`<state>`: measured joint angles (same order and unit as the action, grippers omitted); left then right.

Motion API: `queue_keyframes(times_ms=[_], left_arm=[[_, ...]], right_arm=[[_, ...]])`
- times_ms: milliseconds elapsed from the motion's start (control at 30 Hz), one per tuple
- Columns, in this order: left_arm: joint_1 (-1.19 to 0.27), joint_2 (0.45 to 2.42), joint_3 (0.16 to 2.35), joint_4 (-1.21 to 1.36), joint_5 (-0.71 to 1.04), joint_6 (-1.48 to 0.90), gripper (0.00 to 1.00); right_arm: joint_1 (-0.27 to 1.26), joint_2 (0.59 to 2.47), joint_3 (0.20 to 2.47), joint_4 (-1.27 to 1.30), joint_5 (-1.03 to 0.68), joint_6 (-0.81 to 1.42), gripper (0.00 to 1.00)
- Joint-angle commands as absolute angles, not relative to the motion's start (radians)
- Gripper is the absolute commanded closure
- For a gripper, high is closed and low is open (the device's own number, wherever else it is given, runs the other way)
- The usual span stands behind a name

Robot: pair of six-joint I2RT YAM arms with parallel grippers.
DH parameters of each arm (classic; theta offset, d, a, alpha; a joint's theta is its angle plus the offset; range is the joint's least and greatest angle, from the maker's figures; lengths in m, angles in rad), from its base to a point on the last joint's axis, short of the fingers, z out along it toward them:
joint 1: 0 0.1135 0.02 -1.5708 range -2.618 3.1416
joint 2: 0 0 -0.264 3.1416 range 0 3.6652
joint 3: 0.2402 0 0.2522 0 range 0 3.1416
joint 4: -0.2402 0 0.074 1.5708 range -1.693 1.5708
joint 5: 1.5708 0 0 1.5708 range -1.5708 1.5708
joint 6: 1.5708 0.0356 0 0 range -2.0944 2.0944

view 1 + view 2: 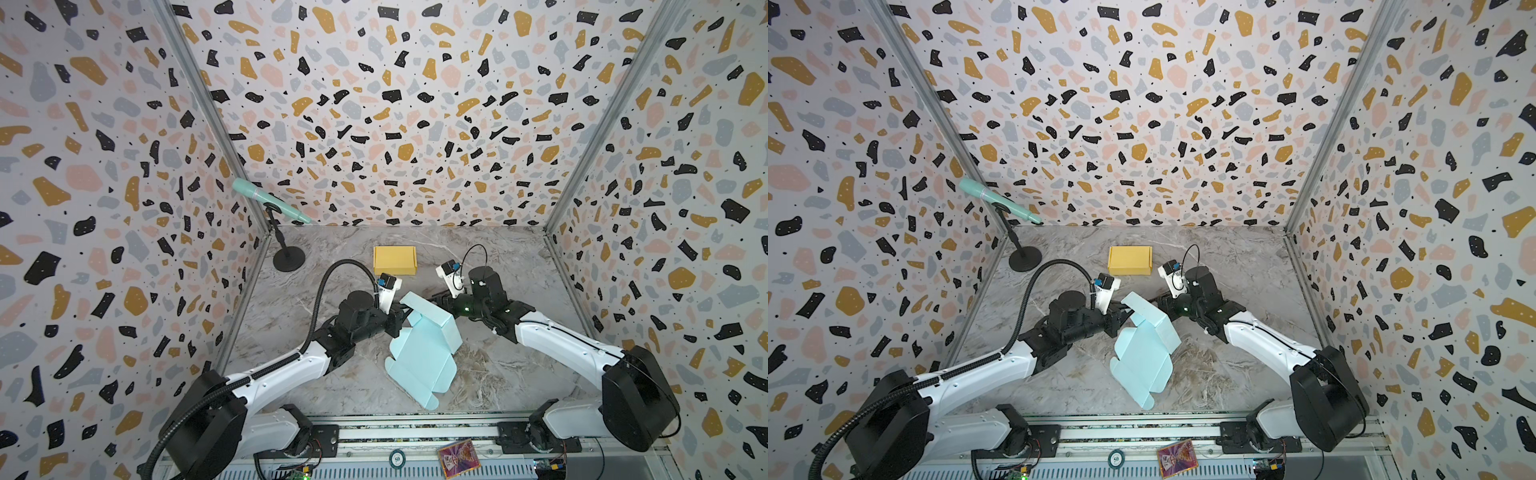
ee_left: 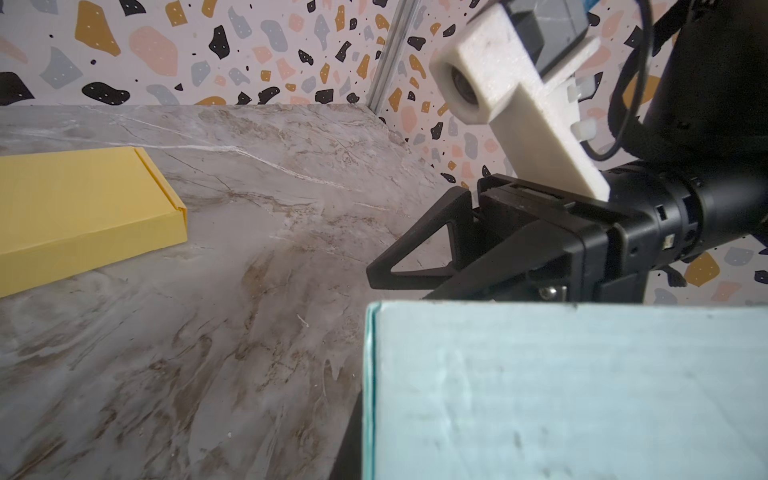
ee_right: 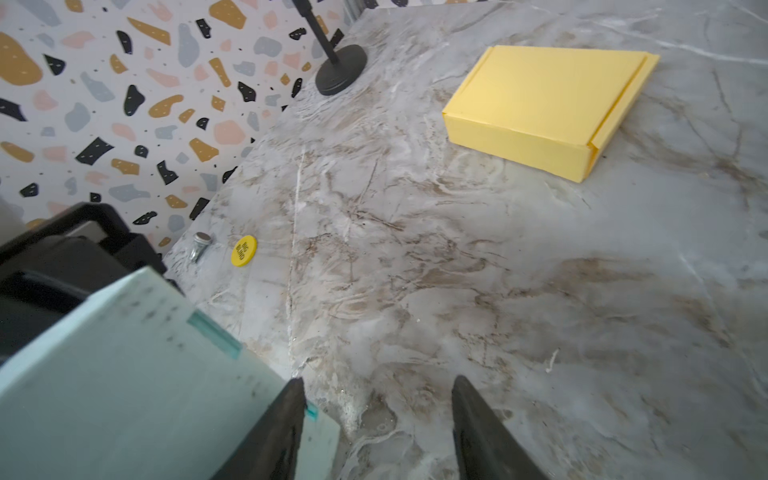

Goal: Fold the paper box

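The light blue paper box (image 1: 419, 353) lies in the middle of the worktop (image 1: 498, 374), between the two arms, and looks less than half folded. Its far end is raised off the surface and bent into an angled panel. The near part lies flat, with the side flaps and tabs spread out. By my reading, the remaining walls, the tucked tabs and the lid are all left to do.

The left end effector (image 1: 401, 311) is pressed together at the raised panel's far edge and appears to pinch it, which would explain why that end stays up. The right end effector (image 3: 377, 380) is spread. One finger lies against the panel's corner, the other stands clear over bare worktop, and nothing is clamped.

Counted:
- **Paper boxes:** two. One is the unfinished blue one. The other is a yellow paper box (image 1: 395, 260), closed and complete, well apart near the back wall.
- **End effectors:** two.
- **Microphone:** one microphone (image 1: 270, 201), on one stand (image 1: 289, 258) in the back left corner.
- **Yellow chip:** one yellow chip (image 3: 244, 250), lying by the left wall.
- **Bolt:** one small metal bolt (image 3: 200, 245), just beside the chip.
- **Front rail, off the worktop:** one round token (image 1: 397, 458) and one card packet (image 1: 459, 458).
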<state>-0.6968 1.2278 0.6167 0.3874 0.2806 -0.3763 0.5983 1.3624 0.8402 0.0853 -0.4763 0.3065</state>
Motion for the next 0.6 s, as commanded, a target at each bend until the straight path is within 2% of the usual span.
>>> queue_keyframes(times_ms=[0, 200, 300, 433, 567], left_arm=[[-0.704, 1.238, 0.611, 0.482, 0.283, -0.364, 0.92], [-0.704, 1.235, 0.600, 0.474, 0.263, -0.350, 0.92], [-0.704, 1.233, 0.593, 0.456, 0.248, -0.340, 0.92], [-0.706, 1.240, 0.579, 0.410, 0.198, -0.298, 0.92], [-0.720, 1.256, 0.566, 0.362, 0.132, -0.238, 0.92]], right_arm=[[0.642, 1.374, 0.857, 0.112, -0.584, 0.257, 0.43], [0.656, 1.399, 0.870, 0.097, -0.571, 0.247, 0.44], [0.611, 1.374, 0.839, 0.107, -0.542, 0.289, 0.43], [0.517, 1.292, 0.809, 0.034, -0.451, 0.284, 0.34], [0.509, 1.220, 0.891, -0.135, -0.340, 0.171, 0.25]])
